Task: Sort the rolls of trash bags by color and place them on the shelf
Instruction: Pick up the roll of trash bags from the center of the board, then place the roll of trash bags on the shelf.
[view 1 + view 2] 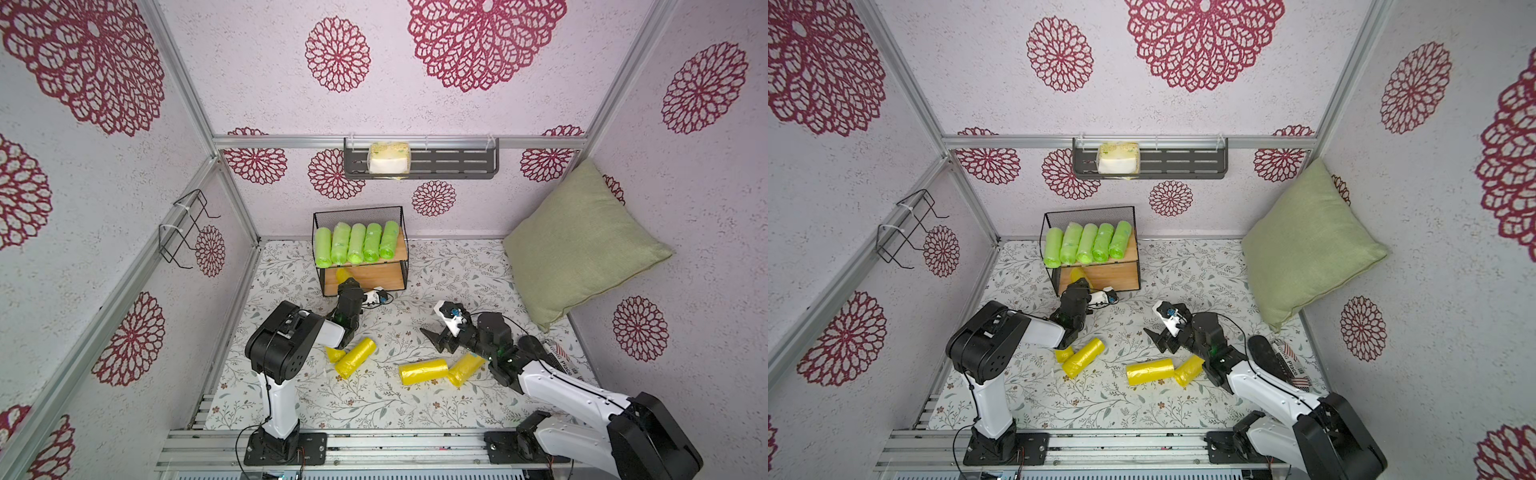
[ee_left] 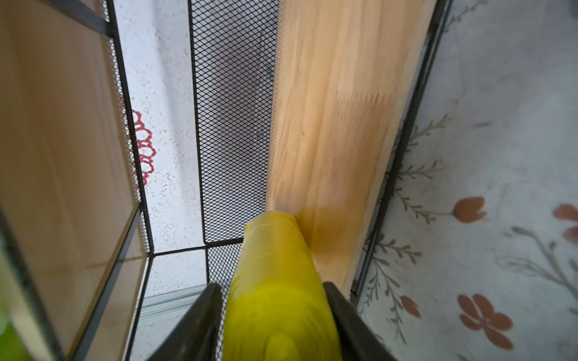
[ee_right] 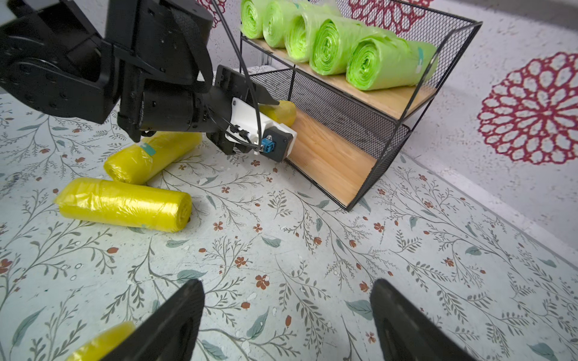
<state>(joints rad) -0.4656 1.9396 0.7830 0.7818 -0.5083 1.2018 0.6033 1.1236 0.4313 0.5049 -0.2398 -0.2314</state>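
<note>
On the left wall we see a bare wire hanger (image 1: 189, 226). Below it the left arm reaches forward to the shelf (image 1: 374, 276), which stands at the back of the flowered mat (image 1: 374, 399).

The left gripper (image 2: 270, 286) is at the left end of the lower board with a yellow roll (image 2: 275, 250) between its jaws. The roll points at the mesh back and lies along the wood. In the left wrist view a thin gap shows beside one finger (image 2: 206, 312). We cannot tell whether the jaws clamp the roll or merely flank it.

On the upper board five green rolls (image 1: 356, 243) lie side by side, ends toward the front, filling most of its width.

Near the left arm's elbow two more yellow rolls rest on the mat. A short one (image 1: 335, 354) is partly hidden under the arm, and a longer one (image 1: 355, 357) touches it. Further right lies another pair, one roll flat (image 1: 423, 371) and one angled (image 1: 466, 369), end to end, with the angled one partly under the right arm.

Just behind that pair the right gripper (image 3: 286, 283) hangs over bare mat with its jaws spread wide and nothing between them.

On the back wall a slotted rack (image 1: 453, 160) holds a wrapped pale packet (image 1: 390, 158). In the right corner a green pillow (image 1: 582, 241) leans against the wall.
</note>
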